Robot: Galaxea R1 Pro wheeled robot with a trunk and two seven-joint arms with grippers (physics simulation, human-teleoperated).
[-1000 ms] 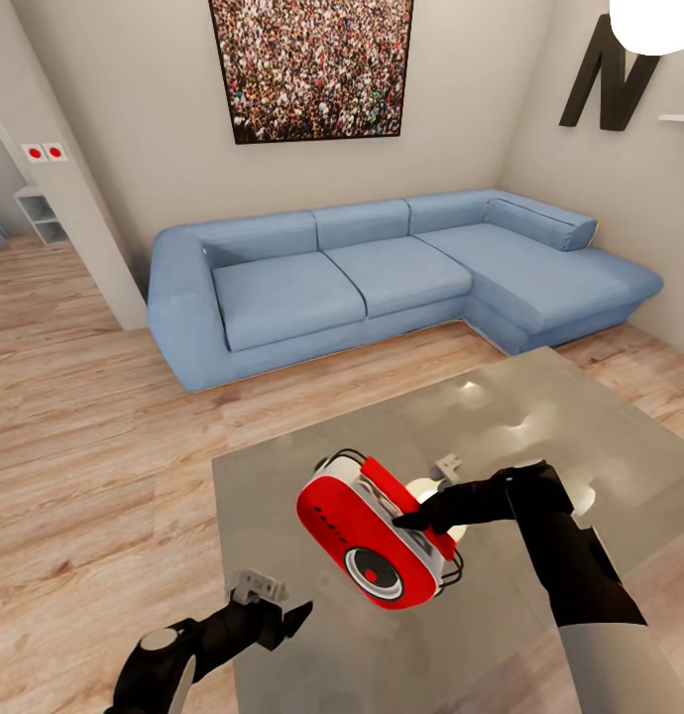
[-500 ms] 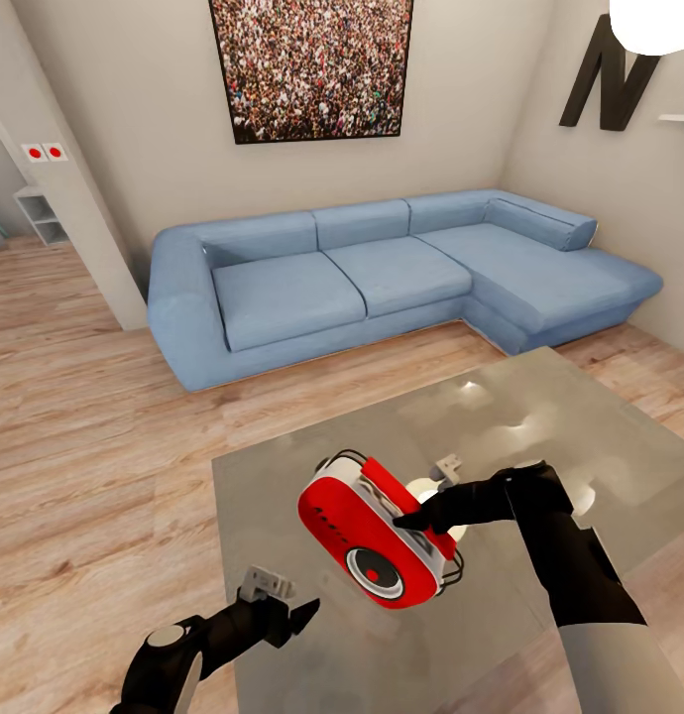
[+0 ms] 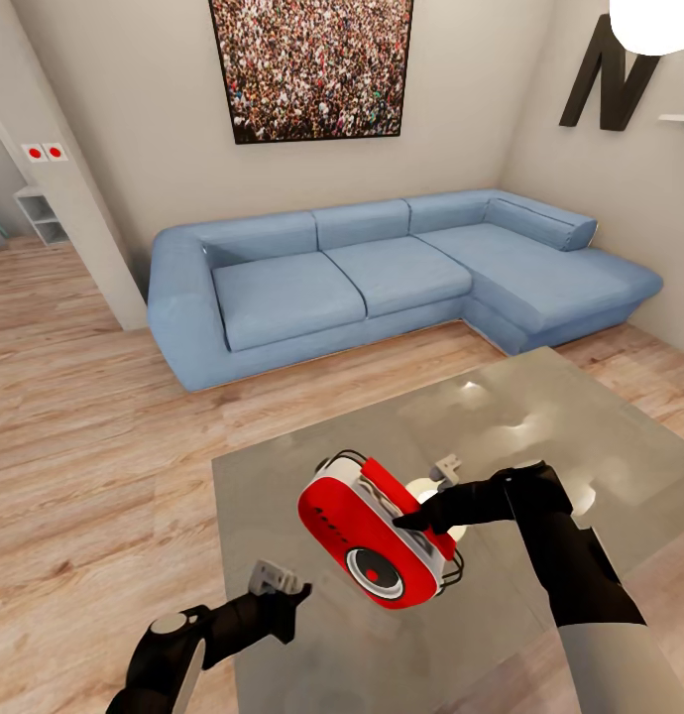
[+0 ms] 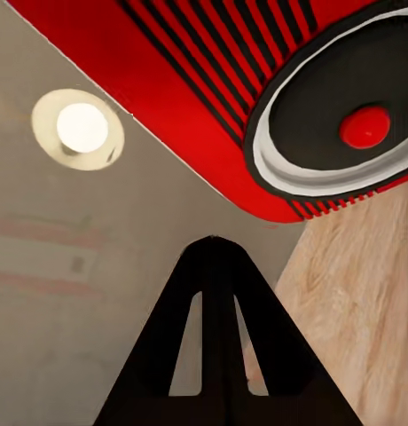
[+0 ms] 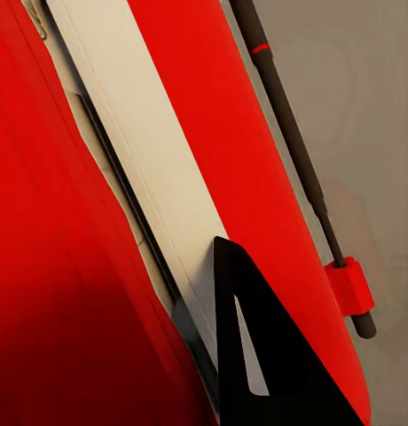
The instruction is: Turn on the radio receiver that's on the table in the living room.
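The radio receiver (image 3: pixel 377 535) is held tilted above the grey desk (image 3: pixel 283 496), its long axis running from upper left down to lower right, dial facing the robot. The right gripper (image 3: pixel 413 520) seems clamped on its upper edge, fingers partly hidden. The left gripper (image 3: pixel 294 598) hangs beside the desk's near corner, fingertips pressed together.

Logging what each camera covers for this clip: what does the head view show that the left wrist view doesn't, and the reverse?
Head view alone: the blue sofa, the framed crowd photo, the right gripper clamped on the radio receiver, which is tilted above the table, and the wire handle.

Left wrist view alone: close detail of the radio's black grille stripes, and a round lamp reflection on the glossy top.

Both: the red radio, its round dial, the grey table, the wood floor, the left gripper.
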